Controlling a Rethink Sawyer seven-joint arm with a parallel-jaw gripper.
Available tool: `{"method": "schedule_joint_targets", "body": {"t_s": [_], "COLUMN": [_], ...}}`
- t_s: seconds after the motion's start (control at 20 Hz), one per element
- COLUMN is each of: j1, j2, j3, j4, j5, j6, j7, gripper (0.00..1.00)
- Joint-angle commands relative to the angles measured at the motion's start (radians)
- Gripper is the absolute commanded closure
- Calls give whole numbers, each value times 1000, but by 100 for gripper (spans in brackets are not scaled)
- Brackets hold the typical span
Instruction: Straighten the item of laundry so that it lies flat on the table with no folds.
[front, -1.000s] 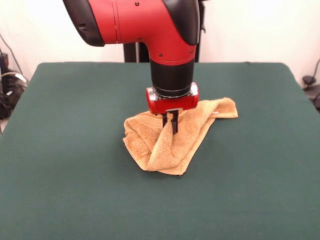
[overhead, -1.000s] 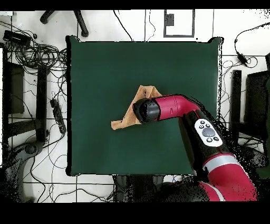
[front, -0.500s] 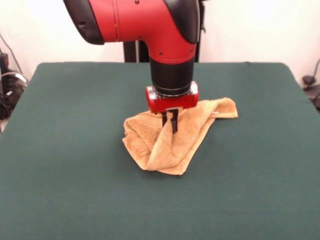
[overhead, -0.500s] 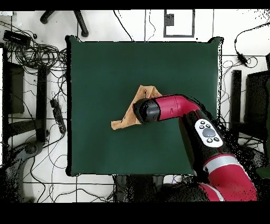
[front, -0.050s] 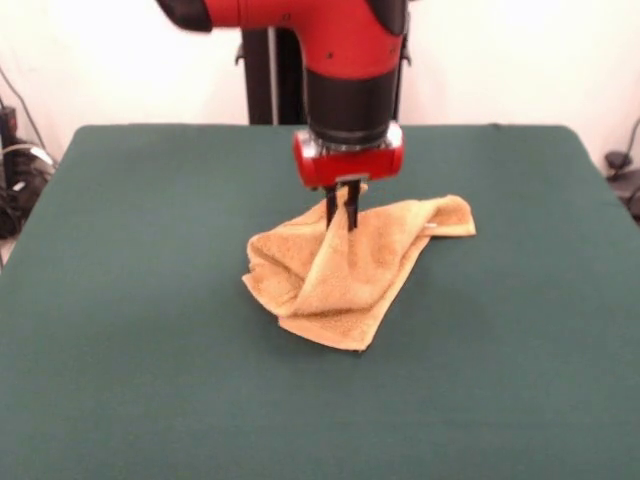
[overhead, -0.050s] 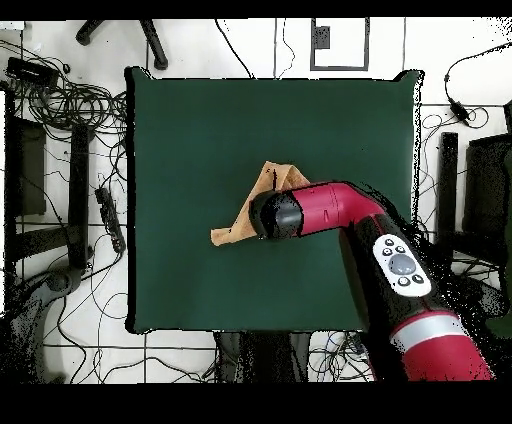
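Green tabletop (front, -0.050s: 120, 330) below, my claw (front, -0.050s: 342, 216) pinches the crumpled towel (front, -0.050s: 350, 270); a thin grip may slip.

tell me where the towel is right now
In the front view the towel lies crumpled near the middle of the green table, a peak of it pinched in the gripper directly above.

One camera sits low across the dark green cloth-covered table (front, -0.050s: 150, 380), facing the red and black arm (front, -0.050s: 345, 60) at close range. The other hangs high above, looking straight down, taking in the whole table (overhead, -0.050s: 180, 280) and surrounding floor. Both share the tabletop and arm (overhead, -0.050s: 340, 205).
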Motion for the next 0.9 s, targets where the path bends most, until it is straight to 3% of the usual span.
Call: {"method": "schedule_joint_targets", "body": {"t_s": [0.05, 0.25, 0.55, 0.9], "j1": [-1, -42, -95, -236], "j2": [-166, -223, -231, -316], "j3": [147, 165, 201, 257], "j4": [170, 189, 195, 158], "j5": [71, 82, 62, 51], "j6": [210, 282, 340, 529], "j7": [-223, -288, -340, -527], "gripper": [100, 100, 100, 100]}}
